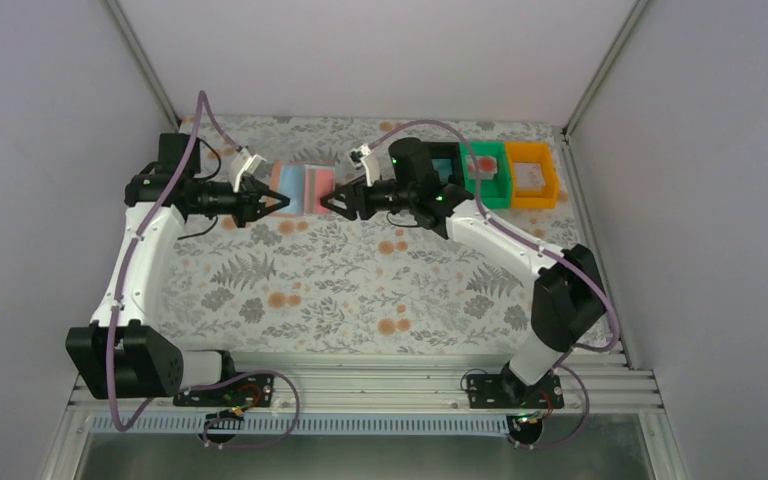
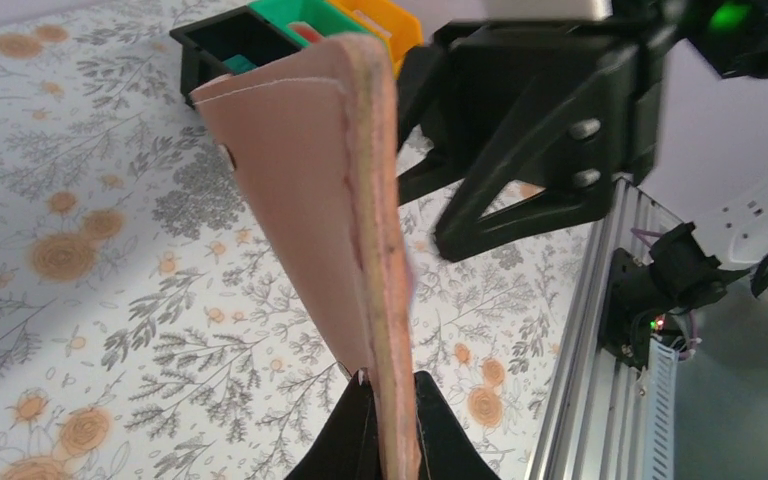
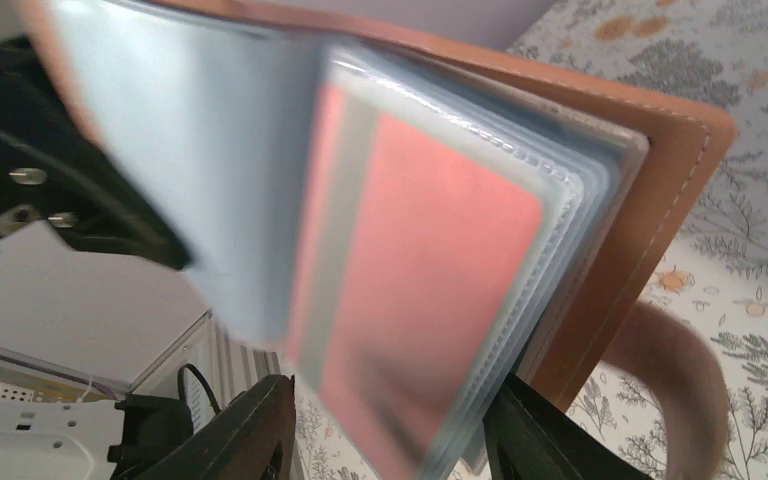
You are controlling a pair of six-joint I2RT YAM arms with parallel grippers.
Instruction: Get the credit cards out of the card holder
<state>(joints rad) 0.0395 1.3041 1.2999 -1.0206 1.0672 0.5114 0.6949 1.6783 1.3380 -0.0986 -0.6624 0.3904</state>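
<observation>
Card holder (image 1: 303, 188) — open, salmon outside. Left gripper (image 2: 392, 425) clamped on its edge; right gripper (image 3: 388, 395) (fingers apart) straddles the clear sleeves (image 3: 430, 250) — grip unclear.

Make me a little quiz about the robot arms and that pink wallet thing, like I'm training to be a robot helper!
1. How many plastic bins can you count in the top view?
2. True or false: the card holder is lying shut on the cloth.
3. What is the left gripper pinching? A) a bin B) the card holder's cover C) nothing

Key: 1. three; 2. false, it is held up and open; 3. B
</observation>
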